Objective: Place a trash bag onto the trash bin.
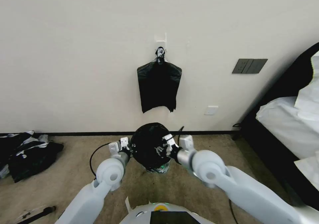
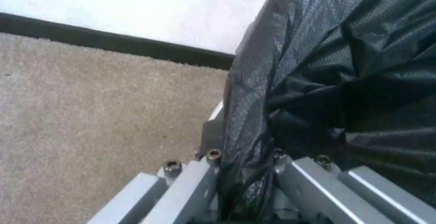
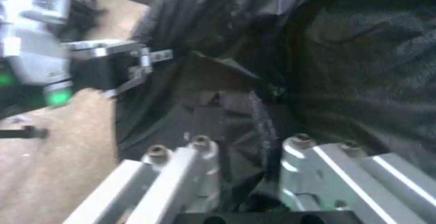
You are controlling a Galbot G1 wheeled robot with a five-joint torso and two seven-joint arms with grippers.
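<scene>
The glossy black trash bag (image 1: pixel 149 147) is spread into a rounded dome low over the carpet, in front of the wall. My left gripper (image 1: pixel 130 148) is shut on the bag's left edge, and the film runs between its fingers (image 2: pixel 245 155). On the opposite edge my right gripper (image 1: pixel 163 147) is closing on a fold of the same film (image 3: pixel 250 140). The trash bin is almost wholly covered by the bag. A pale sliver that looks like its rim (image 2: pixel 217 112) peeks out beside the film. The right wrist view also takes in the left gripper (image 3: pixel 136 67) across the bag.
A flat bundle of black bags (image 1: pixel 159 86) hangs from a wall hook straight above the work. A black-and-white cloth heap (image 1: pixel 28 154) lies on the carpet at the left. A bed (image 1: pixel 289 124) with white bedding stands at the right. A black cable (image 1: pixel 93 156) loops by the left arm.
</scene>
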